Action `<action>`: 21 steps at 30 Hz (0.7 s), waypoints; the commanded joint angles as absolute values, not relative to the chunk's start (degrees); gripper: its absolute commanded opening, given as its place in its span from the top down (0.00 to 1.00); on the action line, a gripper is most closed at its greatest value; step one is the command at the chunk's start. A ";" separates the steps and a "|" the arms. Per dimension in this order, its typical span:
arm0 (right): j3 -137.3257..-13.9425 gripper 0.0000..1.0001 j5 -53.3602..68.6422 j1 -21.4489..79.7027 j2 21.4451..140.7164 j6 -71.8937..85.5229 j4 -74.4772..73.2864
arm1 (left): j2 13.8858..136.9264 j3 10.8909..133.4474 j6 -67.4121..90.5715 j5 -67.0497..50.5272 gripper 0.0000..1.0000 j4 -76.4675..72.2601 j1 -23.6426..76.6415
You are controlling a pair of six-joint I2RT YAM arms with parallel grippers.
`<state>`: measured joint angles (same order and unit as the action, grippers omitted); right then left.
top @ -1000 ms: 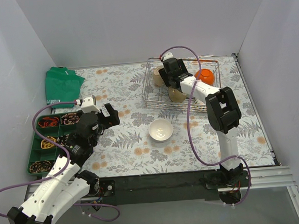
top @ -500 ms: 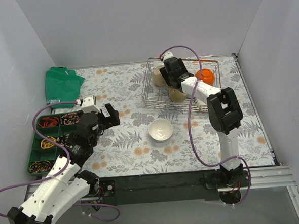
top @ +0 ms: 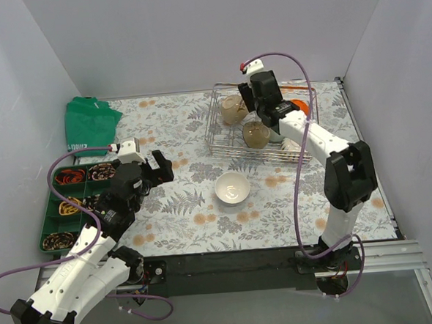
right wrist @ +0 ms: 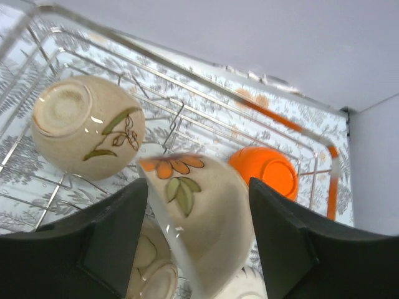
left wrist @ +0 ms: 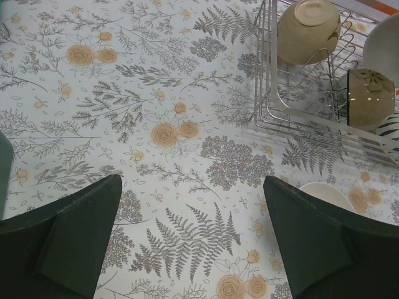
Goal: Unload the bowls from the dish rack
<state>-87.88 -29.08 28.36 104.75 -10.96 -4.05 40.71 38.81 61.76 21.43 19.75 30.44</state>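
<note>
The dish rack (top: 216, 143) stands at the back right of the table. In it I see a beige bowl (top: 233, 109), a second beige bowl (top: 255, 134) and an orange bowl (top: 298, 107). My right gripper (top: 269, 113) hovers over the rack. In the right wrist view it (right wrist: 198, 187) is closing on a tilted beige bowl with an orange flower (right wrist: 209, 218), above the rack wires (right wrist: 187, 75). A white bowl (top: 232, 187) sits upright on the table in front of the rack. My left gripper (top: 161, 165) is open and empty over the cloth (left wrist: 192, 184).
A green compartment tray (top: 47, 216) with small items lies at the left edge. A green cloth bag (top: 89, 122) lies at the back left. Grey walls close in the table on three sides. The rack's near left corner (left wrist: 274, 112) shows in the left wrist view.
My right gripper has partly closed on the flowered bowl and risen from inside the rack. The left arm has not moved.
</note>
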 commanded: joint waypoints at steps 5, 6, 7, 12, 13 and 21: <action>-81.92 0.99 -21.54 28.83 92.03 -4.13 2.11 | 40.25 38.06 61.35 19.34 0.02 19.95 30.06; -80.87 0.99 -21.79 28.74 91.67 -4.13 2.11 | 40.43 37.97 61.43 19.16 0.02 19.86 29.97; -80.25 0.99 -22.41 28.74 91.58 -4.30 2.20 | 40.52 38.06 61.44 18.81 0.02 19.86 30.06; -76.56 0.99 -26.19 27.60 91.41 -5.19 2.99 | 40.96 37.79 61.35 18.55 0.02 19.78 30.06; -75.51 0.99 -26.10 27.08 91.06 -4.58 2.90 | 40.96 37.71 61.26 18.54 0.02 19.86 30.06; -76.29 0.57 -14.86 17.85 92.98 1.39 0.09 | 41.48 37.71 61.35 18.19 0.02 19.69 29.97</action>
<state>-74.52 -20.34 21.43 92.31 -2.59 -0.54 41.21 37.95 61.76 18.61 19.70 30.44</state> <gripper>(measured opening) 0.366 0.982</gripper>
